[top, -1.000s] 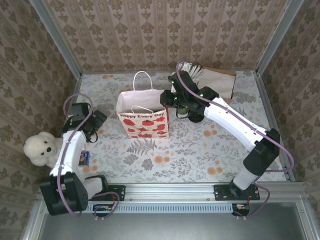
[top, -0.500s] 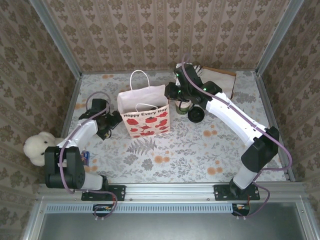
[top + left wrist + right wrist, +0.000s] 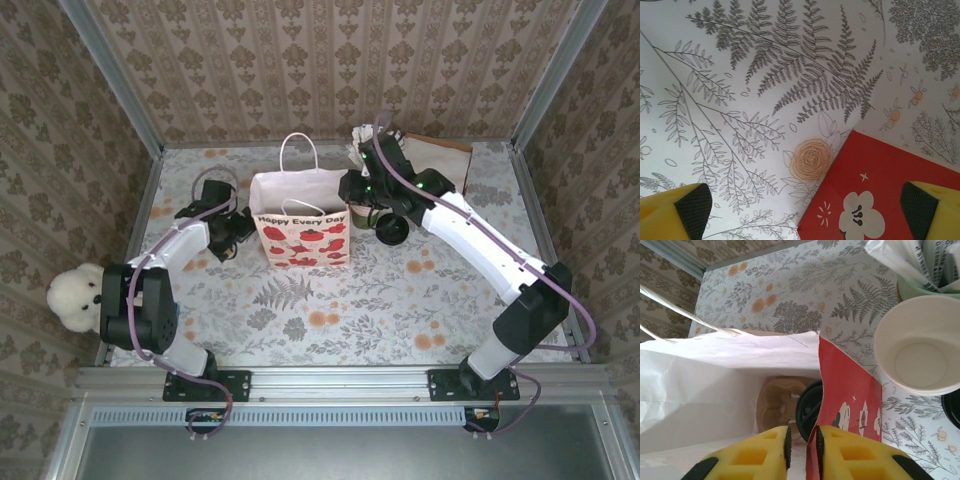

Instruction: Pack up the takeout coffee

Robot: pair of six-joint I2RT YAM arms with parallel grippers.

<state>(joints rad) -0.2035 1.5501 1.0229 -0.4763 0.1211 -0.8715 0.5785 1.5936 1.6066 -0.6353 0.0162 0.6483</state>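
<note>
Top external view, catalogued left to right.

1. White teddy bear, sitting at the left edge of the desk.
2. Left arm, reaching toward the left side of the paper bag. The left jaws are standing spread wide with nothing between them. In the left wrist view they are framing bare desk and the bag's red lower corner.
3. Paper bag, white with red poppies, standing upright and open at mid-desk with its handles up. The right wrist view is looking down into it.
   - A brown pulp cup carrier is lying at the bottom.
   - The takeout coffee is sitting inside the bag against its right wall. Only an arc of its black lid is showing, because the red wall is hiding the rest. The green body cannot be made out, nor whether the cup is sitting in the carrier.
4. Right jaws, hanging at the bag's right rim. They are straddling that wall, parted by a narrow gap, with the paper lying against one of them.
5. Lidless cup, standing just right of the bag and showing its cream inside and base.
6. Loose black lid, lying beside that cup and cut off at the frame edge in the right wrist view.
7. Green cup, holding paper-wrapped packets, with its top cropped.
8. Brown paper bag, lying flat at the back right.
</note>
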